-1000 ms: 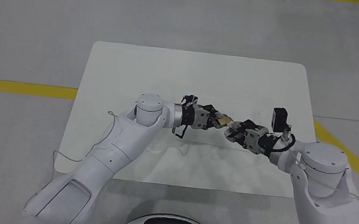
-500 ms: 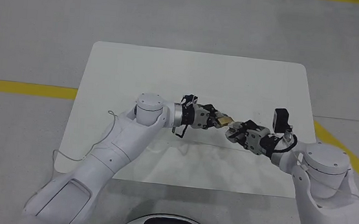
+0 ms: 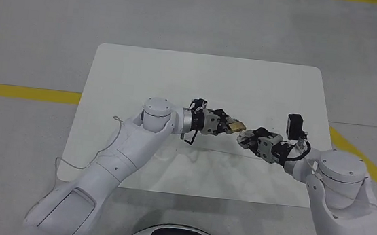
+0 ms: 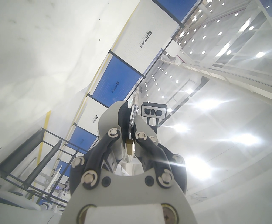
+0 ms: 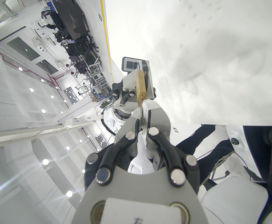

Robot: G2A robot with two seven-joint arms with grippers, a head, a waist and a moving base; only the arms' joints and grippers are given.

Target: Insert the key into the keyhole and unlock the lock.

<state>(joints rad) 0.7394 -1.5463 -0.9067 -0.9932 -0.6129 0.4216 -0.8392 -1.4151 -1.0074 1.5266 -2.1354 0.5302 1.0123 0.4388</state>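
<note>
Left arm (image 3: 127, 154) runs from lower left to frame centre, wrist level. Left gripper (image 3: 231, 125) points right, fingers pinched on lock (image 3: 237, 127). Right arm (image 3: 336, 183) comes in from lower right, elbow bent. Right gripper (image 3: 246, 139) points left, fingers pinched on key (image 5: 143, 122). Gripper tips sit just beside each other at centre.

Left arm (image 3: 127, 149) & right arm (image 3: 338, 174): white shells w/ round joint caps, blk cables at wrists. Left gripper (image 4: 131, 124), right gripper (image 5: 142, 115): grey fingers, blk link bars, silver screws.
</note>
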